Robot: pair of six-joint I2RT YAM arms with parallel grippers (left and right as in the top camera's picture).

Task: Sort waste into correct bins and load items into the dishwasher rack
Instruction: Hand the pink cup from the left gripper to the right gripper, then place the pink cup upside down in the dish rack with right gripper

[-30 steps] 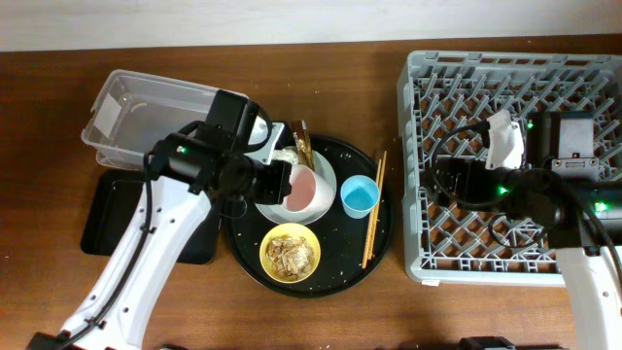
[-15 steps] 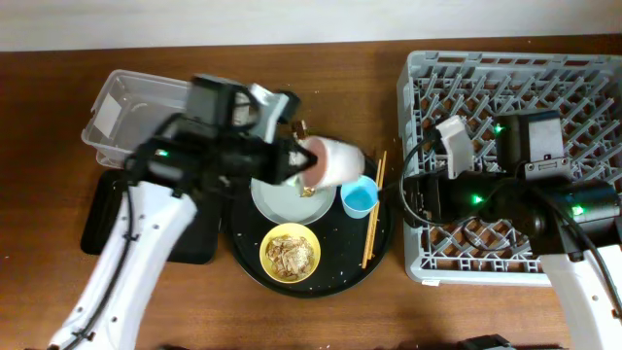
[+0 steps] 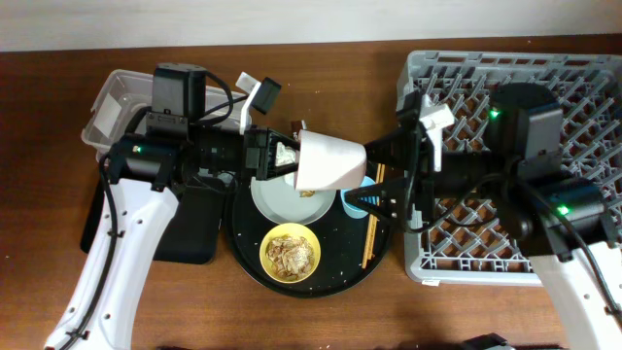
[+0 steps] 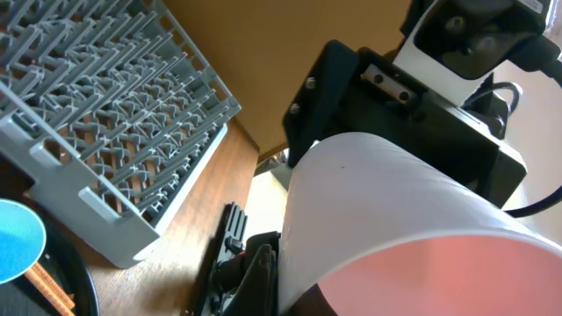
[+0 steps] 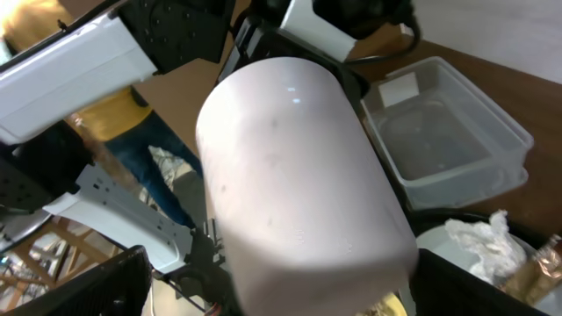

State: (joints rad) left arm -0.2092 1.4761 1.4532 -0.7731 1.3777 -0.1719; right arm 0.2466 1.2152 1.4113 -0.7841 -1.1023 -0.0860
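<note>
one pink cup, white outside, hangs sideways: your left fingers pinch its rim, your right fingers stand spread just off its base. below them, one small yellow bowl holds brownish food scraps; one light blue cup sits under your right fingers.

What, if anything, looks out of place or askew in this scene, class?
The pink cup lies sideways in mid-air, clamped by the left gripper above the plate, not standing. Pale crumbs also speckle the round black tray.
</note>
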